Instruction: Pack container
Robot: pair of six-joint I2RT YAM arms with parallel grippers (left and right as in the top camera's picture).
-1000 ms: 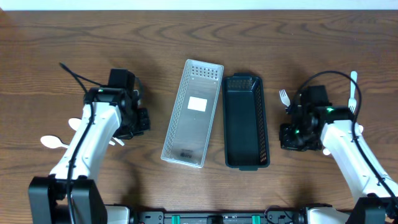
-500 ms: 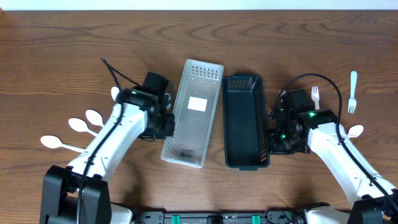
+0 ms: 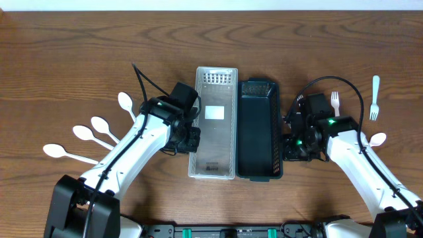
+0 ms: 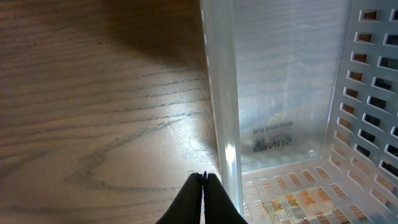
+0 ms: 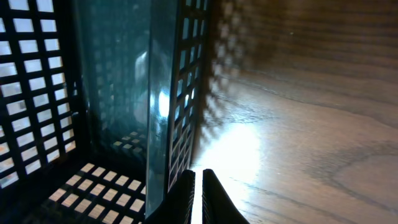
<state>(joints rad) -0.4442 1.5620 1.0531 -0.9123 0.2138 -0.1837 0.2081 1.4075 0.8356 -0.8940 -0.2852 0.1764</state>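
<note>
Two pairs of fingers were pinched together with nothing between them. The left gripper [image 4: 204, 178] had its closed tips high up beside the clear basket's [image 4: 280, 93] outer left wall, touching it or nearly so. The right gripper [image 5: 196, 174], its tips all but meeting, stood just beside the outer right wall of the dark basket [image 5: 112, 93].

From overhead, both baskets lay empty at the middle of the table [image 3: 66, 39], side by side with their long walls touching. White spoons [image 3: 99, 123] were fanned out to the left and forks [image 3: 335, 99] lay to the right, all well apart from the baskets.

The step looked like squaring the baskets by nudging from outside. Done well, each push would stay low on the wall and near the middle of the long side, so that the light plastic slid rather than tipped or swung. Both sides should press evenly and stop once the walls sat flush.
</note>
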